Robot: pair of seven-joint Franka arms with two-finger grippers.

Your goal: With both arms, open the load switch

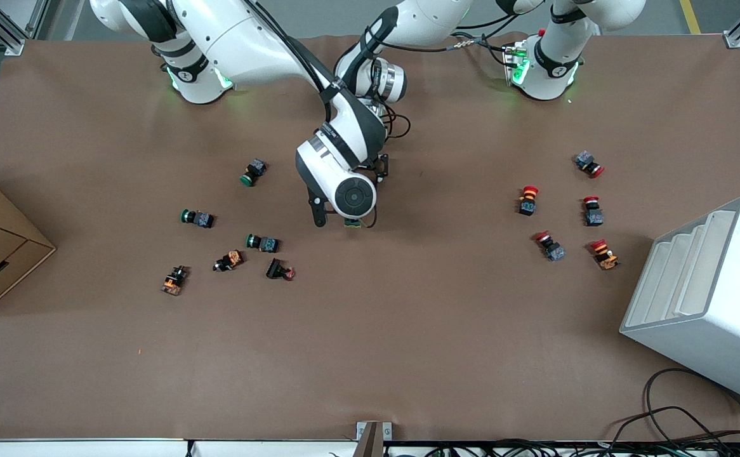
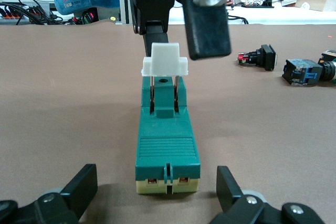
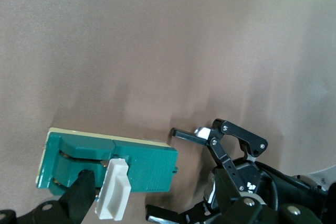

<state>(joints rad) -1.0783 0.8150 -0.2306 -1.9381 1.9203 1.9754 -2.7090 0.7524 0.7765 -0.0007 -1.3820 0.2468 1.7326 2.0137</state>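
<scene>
Both pincers are meeting over the load switch [image 2: 167, 140] mid-tabletop [image 1: 408, 330]: the left pincer [image 2: 152, 192] is gaping around its base, the right pincer [image 2: 181, 30] is straddling, unclosed, its raised white toggle [image 2: 165, 61].

White arms [image 1: 344, 127] (black bands), green-lit bases.

My right arm [image 1: 262, 51] reaches to mid-table, right gripper [image 2: 178, 35] down low, fingers parted. My left arm [image 1: 408, 25] folds in beside it, left gripper [image 3: 210, 177] low at the table, fingers spread wide.
</scene>
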